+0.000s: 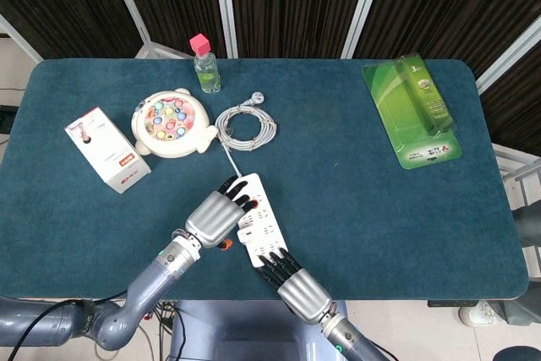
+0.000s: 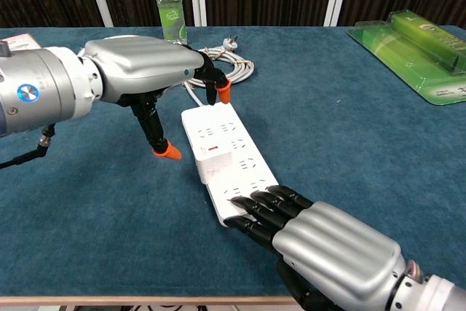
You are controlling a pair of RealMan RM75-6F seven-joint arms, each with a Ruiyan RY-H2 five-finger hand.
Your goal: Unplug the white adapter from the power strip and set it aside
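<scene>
A white power strip [image 1: 256,219] [image 2: 227,150] lies near the table's front edge, its cord running back to a coil. The white adapter [image 2: 216,164] [image 1: 250,235] sits plugged into the strip's middle. My left hand [image 1: 217,216] [image 2: 142,75] hovers open over the strip's far end, thumb [image 2: 166,151] hanging down beside the strip's left edge, fingertips [image 2: 223,90] above its far end. My right hand [image 1: 296,287] [image 2: 328,242] rests flat with fingers pressing on the strip's near end.
A coiled white cable [image 1: 246,125] lies behind the strip. A toy game [image 1: 172,123], a small bottle [image 1: 205,69] and a white box [image 1: 106,149] stand at the back left. A green blister pack [image 1: 413,109] lies at the back right.
</scene>
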